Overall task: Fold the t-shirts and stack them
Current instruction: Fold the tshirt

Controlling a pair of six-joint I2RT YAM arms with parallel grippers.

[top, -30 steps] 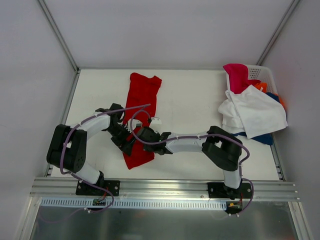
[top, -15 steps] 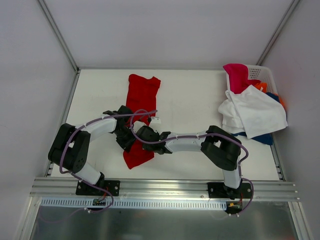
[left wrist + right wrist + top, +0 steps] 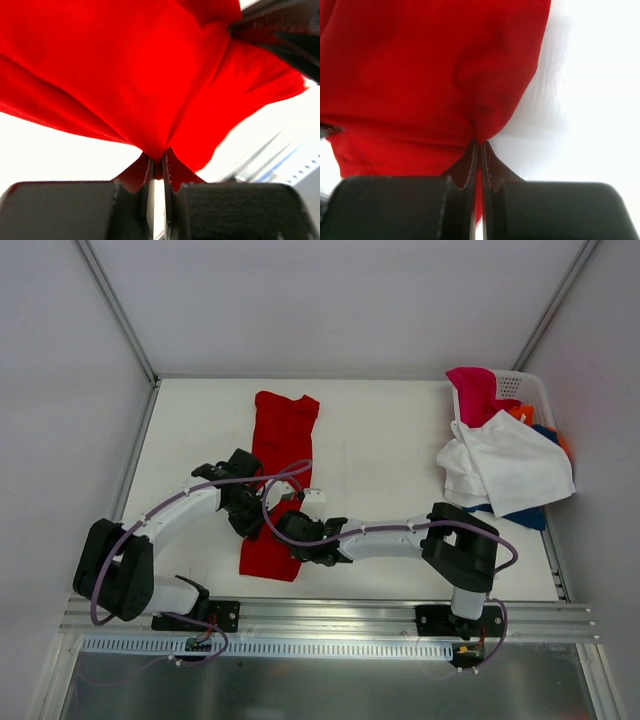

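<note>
Red t-shirt [image 3: 283,435] lies in a long strip on the worktop's [image 3: 380,440] left half, from far edge toward near edge; left jaws and right jaws both clamp its near end, side by side.

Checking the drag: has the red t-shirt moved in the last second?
Yes, slightly. The far edge of the red t-shirt has slid away from the back edge of the table, toward the near side.
</note>
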